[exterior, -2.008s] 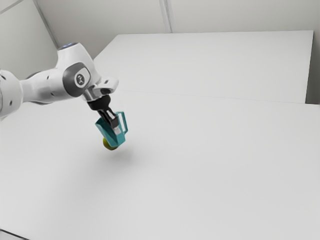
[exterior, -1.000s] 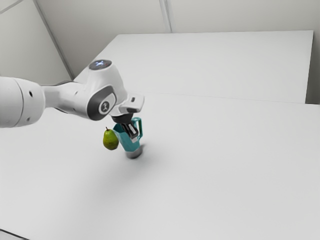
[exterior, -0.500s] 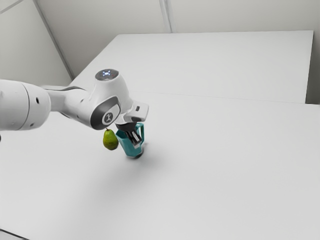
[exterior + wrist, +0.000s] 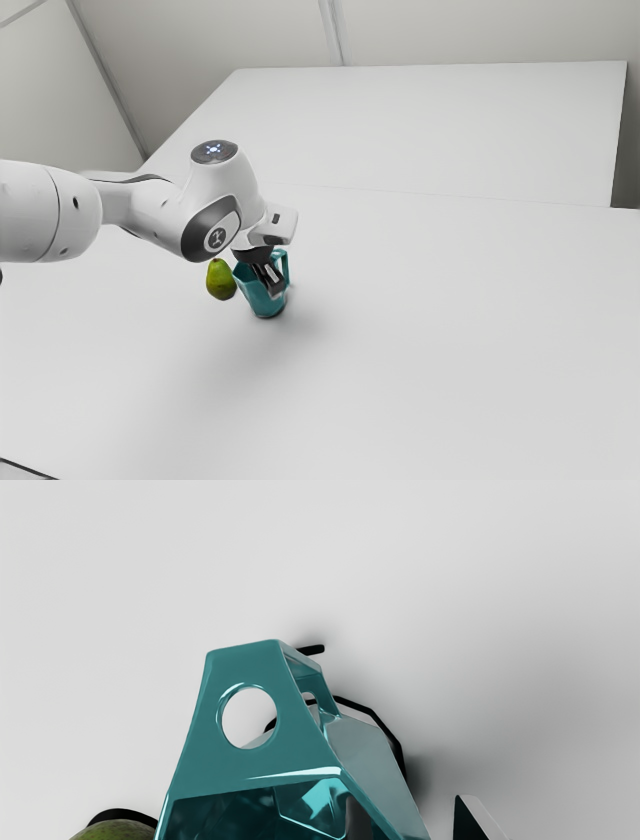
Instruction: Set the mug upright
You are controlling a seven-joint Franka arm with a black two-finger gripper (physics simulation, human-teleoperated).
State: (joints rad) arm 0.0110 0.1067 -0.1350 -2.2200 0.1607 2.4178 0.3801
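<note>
The teal mug (image 4: pixel 256 291) stands upright on the bench (image 4: pixel 430 330), beside a pear (image 4: pixel 220 281) at the exterior view's left. Your fingers (image 4: pixel 276 291) are parted around its wall, gripping nothing. The arm's badge (image 4: pixel 217 239) is too small to read.

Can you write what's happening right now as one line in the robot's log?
mug: mouth up | gripper: open, one finger inside mug, other outside | green pear: beside mug

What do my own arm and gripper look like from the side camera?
The arm has rounded, glossy white shells with dark grey joint bands. A round dark cap carries small blue-lit marks; a dark oval panel bears a pale circular emblem. The jaws are black.
</note>
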